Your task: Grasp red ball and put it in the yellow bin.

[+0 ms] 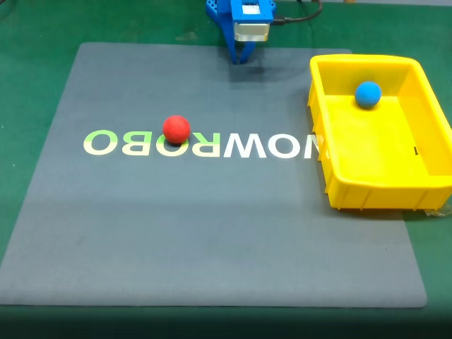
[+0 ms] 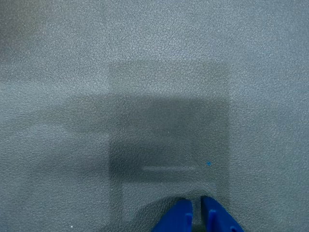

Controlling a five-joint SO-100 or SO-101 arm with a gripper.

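The red ball (image 1: 176, 128) lies on the grey mat (image 1: 212, 212), left of centre, on the green-yellow lettering. At the right edge of the mat stands the yellow bin (image 1: 385, 194) with a blue ball (image 1: 368, 94) in its far part. My blue gripper (image 1: 241, 60) hangs at the far edge of the mat, well behind the red ball and left of the bin. In the wrist view its blue fingertips (image 2: 179, 217) sit almost together over bare mat, so the gripper (image 2: 196, 212) is shut with nothing in it.
Green table surface (image 1: 28, 63) surrounds the mat. A black cable (image 1: 304, 14) runs off behind the arm's base. The near half of the mat is bare.
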